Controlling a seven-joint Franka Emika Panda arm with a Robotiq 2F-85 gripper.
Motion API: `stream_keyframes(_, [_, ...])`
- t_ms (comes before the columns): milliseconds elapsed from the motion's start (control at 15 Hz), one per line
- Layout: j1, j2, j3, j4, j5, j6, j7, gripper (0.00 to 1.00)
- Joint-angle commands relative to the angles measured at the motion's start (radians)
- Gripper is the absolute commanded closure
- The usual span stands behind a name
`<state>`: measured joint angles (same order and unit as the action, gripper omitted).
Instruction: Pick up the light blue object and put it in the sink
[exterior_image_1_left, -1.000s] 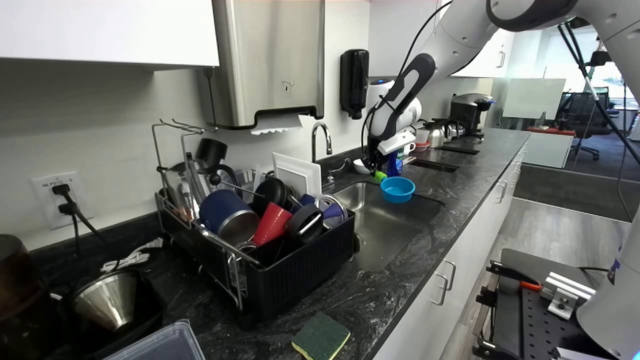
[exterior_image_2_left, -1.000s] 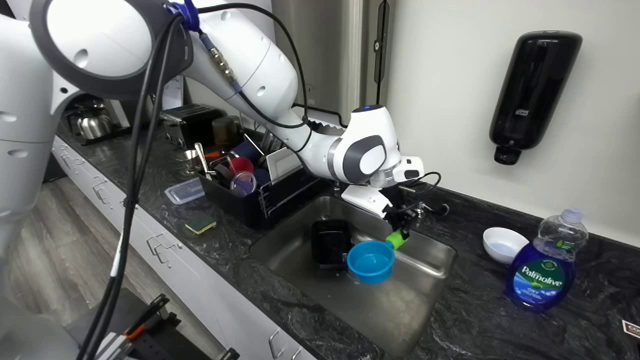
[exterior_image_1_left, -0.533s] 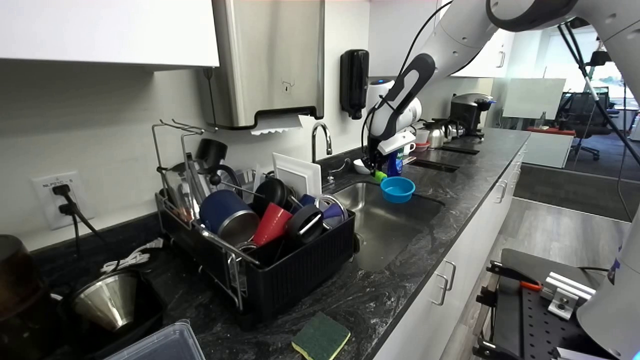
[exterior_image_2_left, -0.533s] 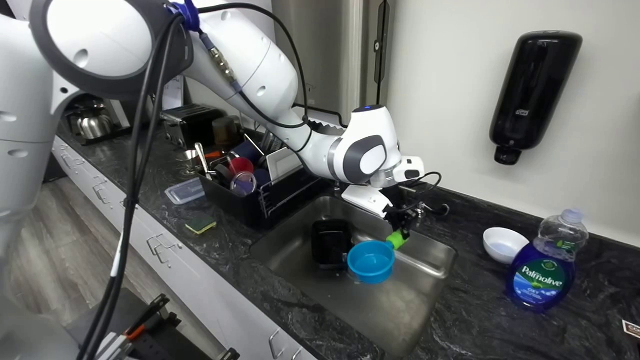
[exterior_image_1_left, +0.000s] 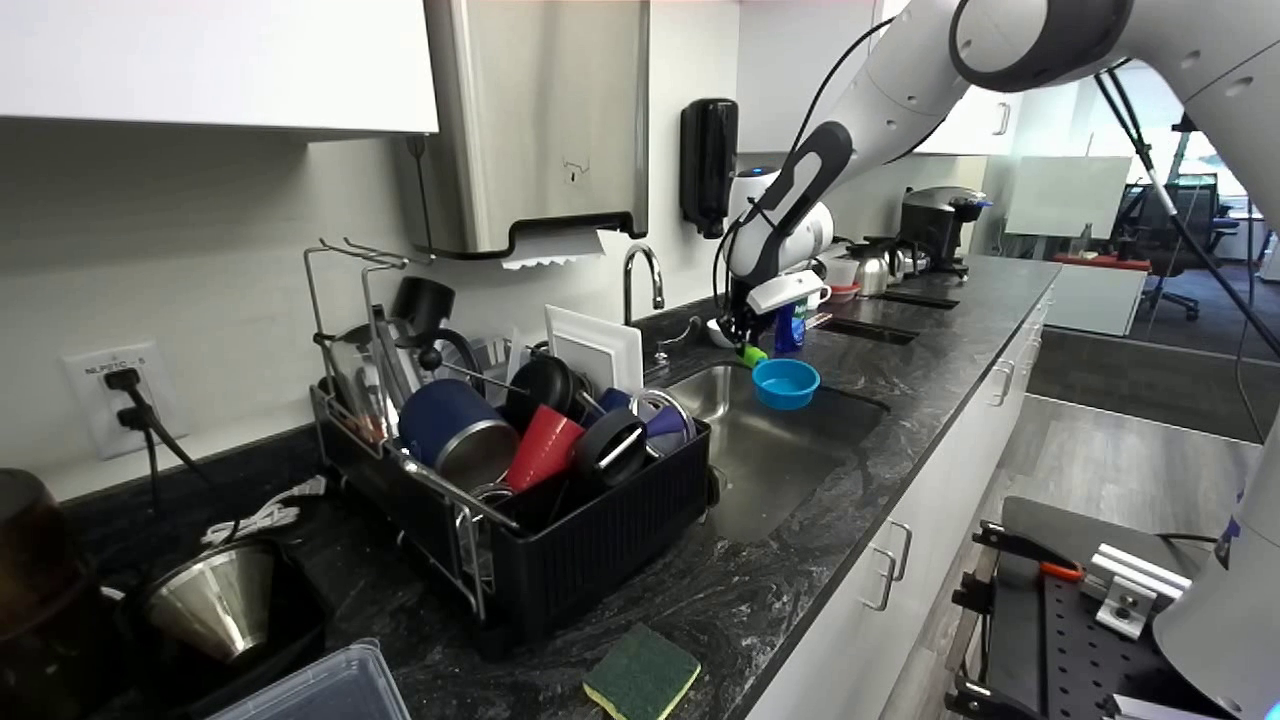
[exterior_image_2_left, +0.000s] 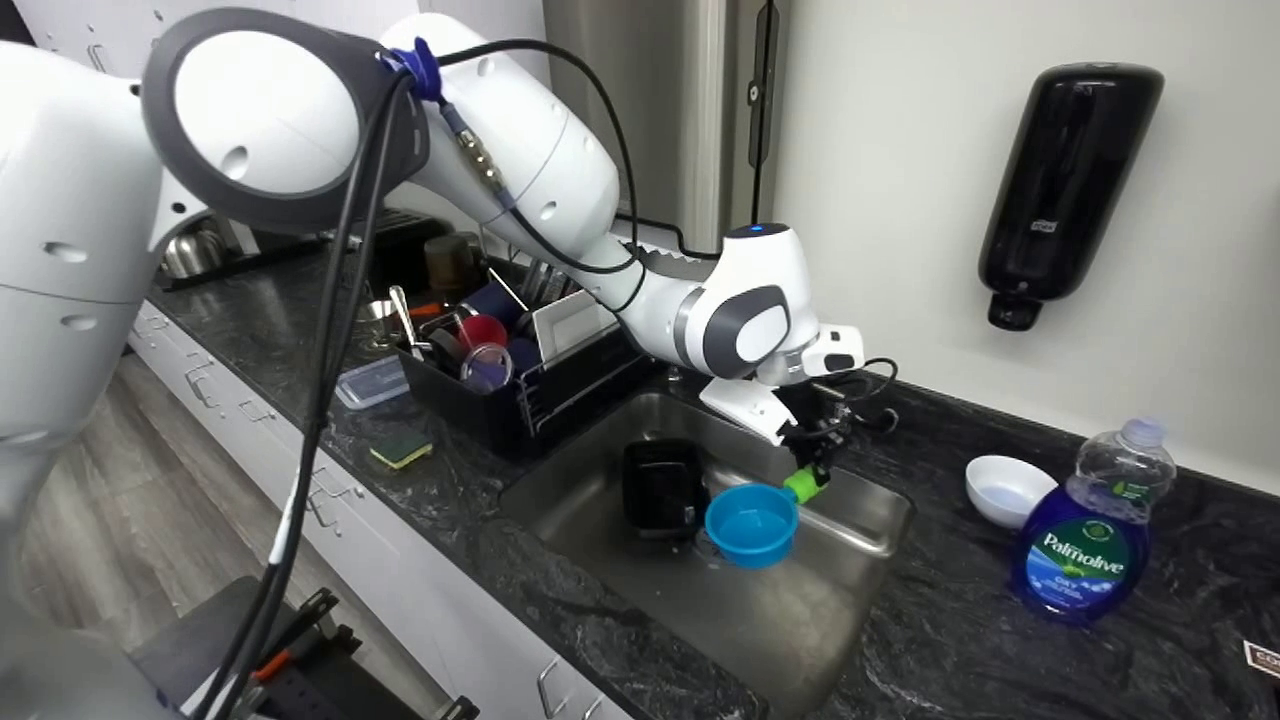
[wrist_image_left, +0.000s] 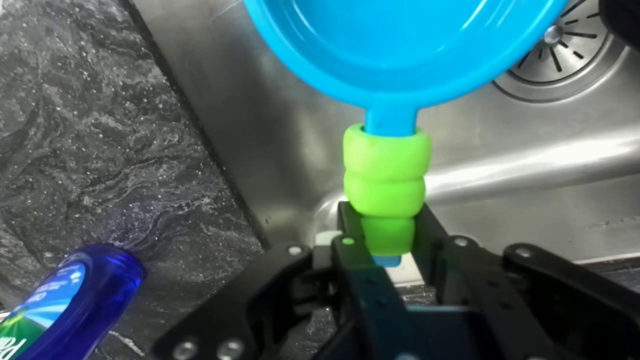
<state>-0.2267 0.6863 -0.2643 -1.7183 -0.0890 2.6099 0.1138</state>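
The light blue object is a round cup with a bright green grip on its handle. It shows in both exterior views (exterior_image_1_left: 786, 385) (exterior_image_2_left: 751, 526) and at the top of the wrist view (wrist_image_left: 400, 50). My gripper (wrist_image_left: 387, 225) is shut on the green handle, one black finger on each side; it also shows in an exterior view (exterior_image_2_left: 815, 465). The cup hangs roughly level over the steel sink (exterior_image_2_left: 780, 615), apart from the sink floor as far as I can tell. The sink drain (wrist_image_left: 555, 55) shows beside the cup in the wrist view.
A black tub (exterior_image_2_left: 662, 485) sits in the sink. A full dish rack (exterior_image_1_left: 610, 545) stands beside it, with the faucet (exterior_image_1_left: 643, 262) behind. A white bowl (exterior_image_2_left: 1008, 490) and a blue soap bottle (exterior_image_2_left: 1080, 540) stand on the counter. A sponge (exterior_image_1_left: 643, 672) lies near the rack.
In the last half second the arm has shifted and carried the cup a short way over the sink, slightly left in an exterior view. The grip on the handle is unchanged.
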Motion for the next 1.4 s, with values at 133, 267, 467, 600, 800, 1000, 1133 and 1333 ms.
stream_keyframes(133, [-0.039,0.132,0.009,0.153,0.046,-0.09,0.009,0.93])
stream_keyframes(267, [-0.045,0.166,0.006,0.189,0.046,-0.107,0.015,0.93])
stream_keyframes(467, [-0.056,0.209,0.008,0.225,0.046,-0.105,0.016,0.93])
stream_keyframes(600, [-0.056,0.237,0.001,0.235,0.039,-0.095,0.021,0.93])
stream_keyframes(800, [-0.051,0.258,-0.005,0.209,0.027,-0.069,0.011,0.93])
stream_keyframes(1000, [-0.041,0.265,-0.005,0.183,0.02,-0.042,0.003,0.93])
stream_keyframes(1133, [-0.039,0.264,0.002,0.171,0.021,-0.017,-0.006,0.93])
stream_keyframes(1333, [-0.057,0.262,0.04,0.162,0.029,0.027,-0.066,0.93])
